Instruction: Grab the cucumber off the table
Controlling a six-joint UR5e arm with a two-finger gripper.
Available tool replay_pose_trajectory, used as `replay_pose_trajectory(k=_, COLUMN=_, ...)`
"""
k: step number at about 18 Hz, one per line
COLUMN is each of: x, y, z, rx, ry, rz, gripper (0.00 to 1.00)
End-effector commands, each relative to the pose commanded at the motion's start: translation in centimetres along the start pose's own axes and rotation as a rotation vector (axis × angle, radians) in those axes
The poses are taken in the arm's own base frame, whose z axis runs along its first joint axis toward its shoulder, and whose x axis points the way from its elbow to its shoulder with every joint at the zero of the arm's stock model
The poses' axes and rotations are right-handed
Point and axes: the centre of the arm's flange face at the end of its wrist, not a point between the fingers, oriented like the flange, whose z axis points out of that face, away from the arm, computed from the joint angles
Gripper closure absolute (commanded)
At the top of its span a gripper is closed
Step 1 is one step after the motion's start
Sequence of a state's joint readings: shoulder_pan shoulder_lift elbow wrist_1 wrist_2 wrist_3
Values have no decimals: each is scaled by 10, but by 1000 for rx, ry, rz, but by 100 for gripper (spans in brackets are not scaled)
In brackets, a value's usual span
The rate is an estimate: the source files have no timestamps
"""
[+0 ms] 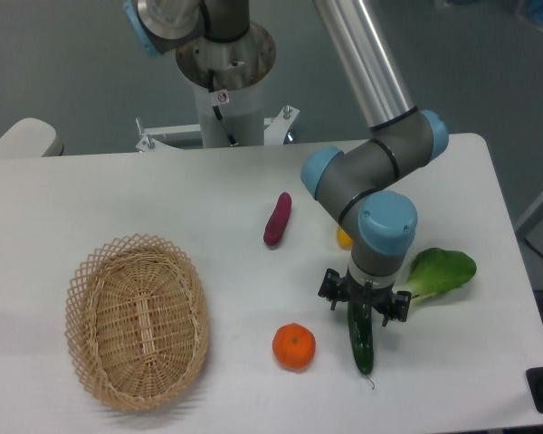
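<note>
The cucumber point(363, 344) is a slim dark green cylinder lying on the white table point(163, 199) at the front right, with its thin stem pointing toward the front edge. My gripper point(362, 312) points straight down over the cucumber's far end, with its fingers point(352, 313) on either side of that end. The arm's wrist hides the fingertips from above. I cannot tell whether the jaws press on the cucumber or stand apart from it. The cucumber looks to be resting on the table.
A light green bok choy point(439, 273) lies right of the gripper. An orange point(293, 347) sits left of the cucumber. A purple sweet potato point(277, 220) lies mid-table. A yellow object point(343, 239) peeks out behind the arm. A wicker basket point(136, 321) stands front left.
</note>
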State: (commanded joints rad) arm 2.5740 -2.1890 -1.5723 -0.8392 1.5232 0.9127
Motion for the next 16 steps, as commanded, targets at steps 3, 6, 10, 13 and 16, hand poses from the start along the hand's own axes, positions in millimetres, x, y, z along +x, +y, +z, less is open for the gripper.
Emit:
replay_pose_trajectory(k=3, x=-1, y=-1, z=-4, rx=5, ry=-6, rz=0, gripper=68)
replay_pose_trajectory(k=6, x=-1, y=-1, z=-6, rx=7, ry=-9, rz=2, gripper=84)
replay_pose_trajectory(k=10, x=-3, y=-2, z=-9, rx=10, ry=-14, rz=5, gripper=84)
replay_pose_trajectory(k=13, x=-6, y=-5, z=-28, rx=26, ry=-42, rz=14, gripper=85)
replay_pose_trajectory(k=16, x=-14, y=-13, z=-61, rx=53, ry=-92, rz=23, gripper=86)
